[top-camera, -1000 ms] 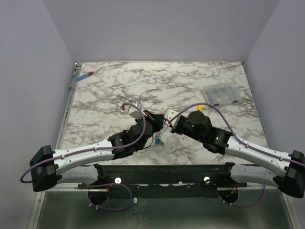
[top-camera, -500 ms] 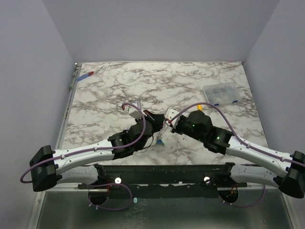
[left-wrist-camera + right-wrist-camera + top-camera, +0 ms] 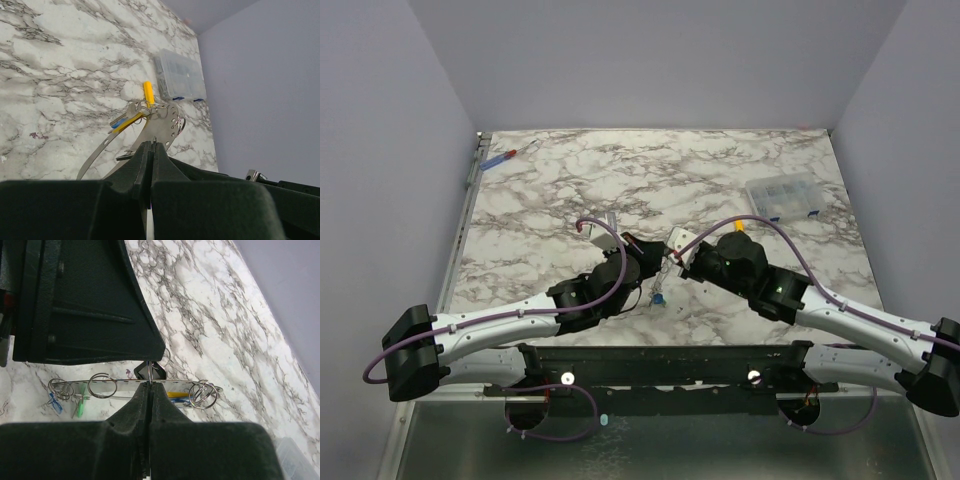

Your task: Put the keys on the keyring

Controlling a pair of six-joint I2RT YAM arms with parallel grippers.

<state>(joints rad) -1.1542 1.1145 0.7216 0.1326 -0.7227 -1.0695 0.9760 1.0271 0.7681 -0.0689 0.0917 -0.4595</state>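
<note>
Teamwork here: pinches keyring (image 3: 125,385) in shut right gripper (image 3: 150,387) to steady it, left gripper (image 3: 150,371) closed just above, hold unclear, keys (image 3: 54,403) dangling.

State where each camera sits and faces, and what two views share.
Top external: above and behind the bases, looking down at the marble table; both arms show.
Left wrist: on the left arm, facing across the table toward the clear plastic compartment box; the shut left gripper shows.
Right wrist: on the right arm, facing the perforated silver metal keyring; the shut right gripper and the left gripper's black body show.
Shared: both wrist views show that keyring.
</note>
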